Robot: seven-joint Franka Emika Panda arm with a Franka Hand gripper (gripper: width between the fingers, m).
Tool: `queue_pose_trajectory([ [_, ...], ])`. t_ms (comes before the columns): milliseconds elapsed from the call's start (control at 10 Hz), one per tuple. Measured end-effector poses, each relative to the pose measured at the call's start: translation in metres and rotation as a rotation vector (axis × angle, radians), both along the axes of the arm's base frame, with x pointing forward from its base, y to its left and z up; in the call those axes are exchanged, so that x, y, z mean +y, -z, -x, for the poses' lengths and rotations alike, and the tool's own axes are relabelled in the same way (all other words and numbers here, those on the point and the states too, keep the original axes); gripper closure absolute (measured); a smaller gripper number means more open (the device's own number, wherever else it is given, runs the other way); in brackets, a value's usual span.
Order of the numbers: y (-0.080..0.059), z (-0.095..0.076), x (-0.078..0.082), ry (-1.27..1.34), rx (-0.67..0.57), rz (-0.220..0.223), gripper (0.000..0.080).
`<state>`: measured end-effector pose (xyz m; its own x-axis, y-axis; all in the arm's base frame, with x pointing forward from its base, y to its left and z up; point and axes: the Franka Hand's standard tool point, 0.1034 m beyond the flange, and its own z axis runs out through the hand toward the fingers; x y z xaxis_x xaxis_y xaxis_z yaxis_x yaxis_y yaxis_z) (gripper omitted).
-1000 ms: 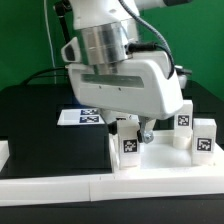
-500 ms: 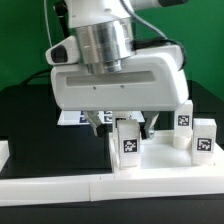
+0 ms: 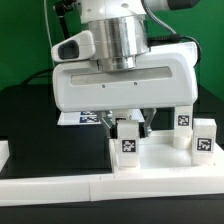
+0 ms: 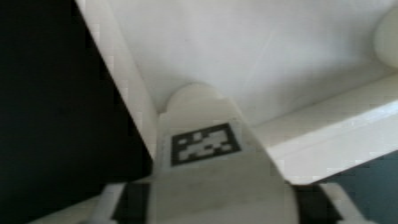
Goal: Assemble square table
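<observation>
The white square table top (image 3: 165, 160) lies at the exterior view's right, and four tagged leg blocks stand on it. My gripper (image 3: 127, 122) hangs straight down over the nearest leg block (image 3: 128, 141), one finger on each side of its upper part. In the wrist view that leg block (image 4: 210, 150) fills the gap, its tag facing the camera, and both dark pads (image 4: 128, 205) lie at its sides. The gripper (image 4: 217, 205) is closing on it. Two more leg blocks (image 3: 183, 124) (image 3: 204, 138) stand further to the exterior view's right. The table top (image 4: 267, 60) shows pale behind that block.
The marker board (image 3: 80, 117) lies on the black table behind the gripper. A long white border bar (image 3: 50, 185) runs along the front edge, and another white piece (image 3: 4, 152) sits at the exterior view's left. A green wall stands behind.
The gripper body has turned square to the camera and stayed over the nearest leg block. Its fingers, wide apart earlier, are closing in on the block's sides.
</observation>
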<state>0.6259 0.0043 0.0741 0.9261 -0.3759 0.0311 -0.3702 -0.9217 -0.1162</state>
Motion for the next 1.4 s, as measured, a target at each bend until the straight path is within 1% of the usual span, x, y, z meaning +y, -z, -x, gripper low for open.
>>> queue_pose_trajectory([
  [100,0.0,0.0,-0.001,0.088,0.009,-0.006,0.051],
  [200,0.0,0.0,-0.001,0.128,0.013,-0.009,0.051],
  [400,0.001,0.0,-0.001,0.31,0.031,-0.022,0.051],
  [600,0.002,0.001,-0.001,0.739,0.101,-0.068,0.051],
  [800,0.0,-0.001,0.001,1.084,0.168,-0.143,0.0509],
  [900,0.0,-0.001,0.002,1.241,0.184,-0.161,0.0509],
  [1000,-0.001,-0.002,0.003,1.331,0.197,-0.167,0.0509],
  [1200,0.001,-0.001,0.004,1.277,0.188,-0.159,0.0509],
  [1300,0.003,0.001,0.008,1.166,0.151,-0.123,0.0342],
  [1400,0.005,0.001,0.014,0.928,0.094,-0.069,0.0184],
])
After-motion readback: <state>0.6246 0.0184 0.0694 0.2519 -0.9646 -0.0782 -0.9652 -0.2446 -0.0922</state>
